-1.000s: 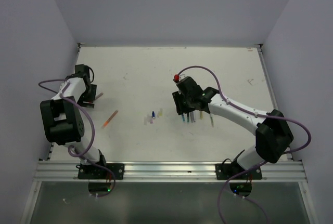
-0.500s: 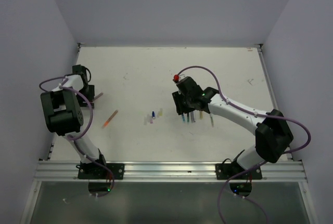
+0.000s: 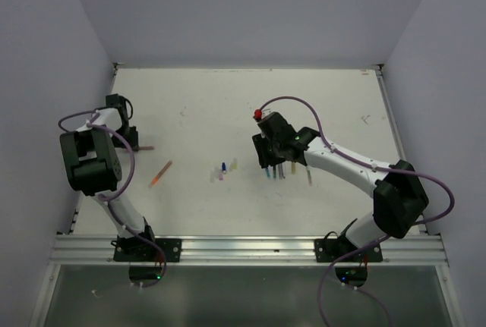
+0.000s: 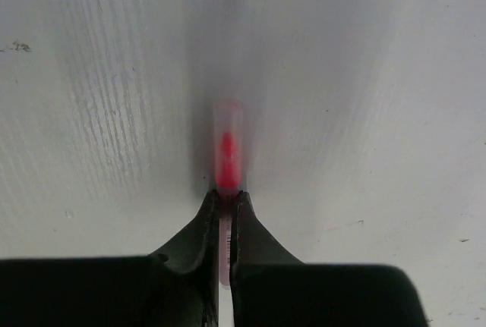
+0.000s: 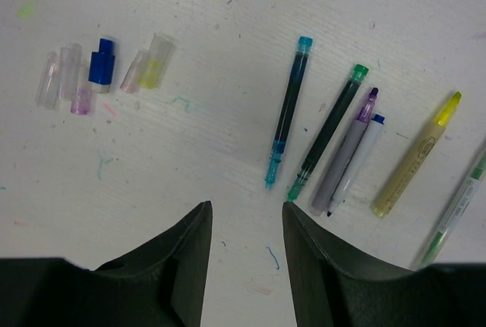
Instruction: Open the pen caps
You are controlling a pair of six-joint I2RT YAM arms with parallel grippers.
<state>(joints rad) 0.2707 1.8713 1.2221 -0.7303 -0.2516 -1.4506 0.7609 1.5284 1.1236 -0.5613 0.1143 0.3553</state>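
Only wrist-side: red-tipped pen (image 4: 226, 161) in left gripper (image 4: 224, 204).

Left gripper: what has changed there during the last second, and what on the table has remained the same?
The left gripper closed on the red-tipped pen, which lay loose beside it before. In the top view the pen turned to lie more across the table, and the left arm's elbow drew back. Unchanged: the right gripper, open above the uncapped pens, the orange pen and the loose caps.

Left hand (image 3: 134, 146) at far-left pen (image 3: 145, 147); caps (image 3: 222, 170) mid-table; right hand (image 3: 272, 163) over pens (image 3: 292, 168).
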